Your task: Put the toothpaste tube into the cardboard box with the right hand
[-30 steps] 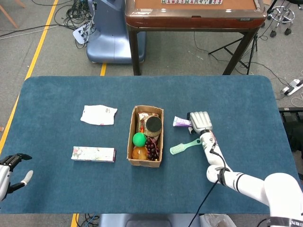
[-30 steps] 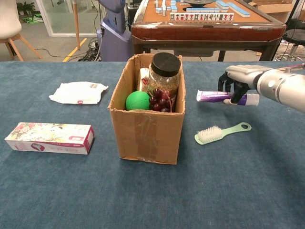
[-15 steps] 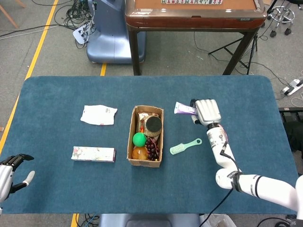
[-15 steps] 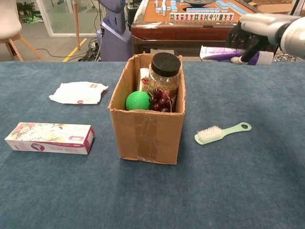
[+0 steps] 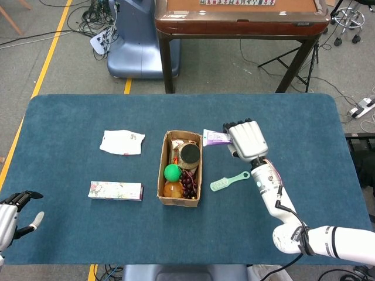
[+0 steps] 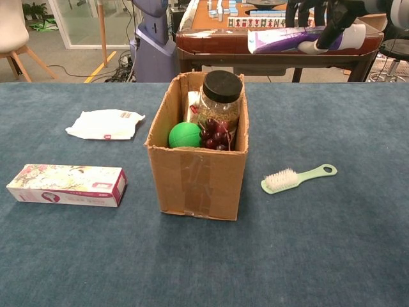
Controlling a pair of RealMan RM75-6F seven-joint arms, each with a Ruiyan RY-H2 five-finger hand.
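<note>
Toothpaste tube [image 6: 287, 39] held in my right hand [image 5: 246, 139], upper right, beside the cardboard box [image 6: 197, 171].
Fingers [image 6: 332, 25] clamp its cap end; the crowded box could block it, tipping it out.

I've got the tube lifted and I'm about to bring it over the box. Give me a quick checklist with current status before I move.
1. Grip: right hand holds the purple and white toothpaste tube clear of the table. Ok.
2. Tube over the opening of the brown cardboard box: head view shows it just right of the rim. Not ok yet.
3. Height above the rim: chest view shows the tube well above the box. Ok.
4. Free space inside: black-lidded glass jar, green ball and dark grapes fill much of it. Cannot tell.
5. Green brush lies aside from the path. Ok.
6. Left hand far off. Ok.
</note>
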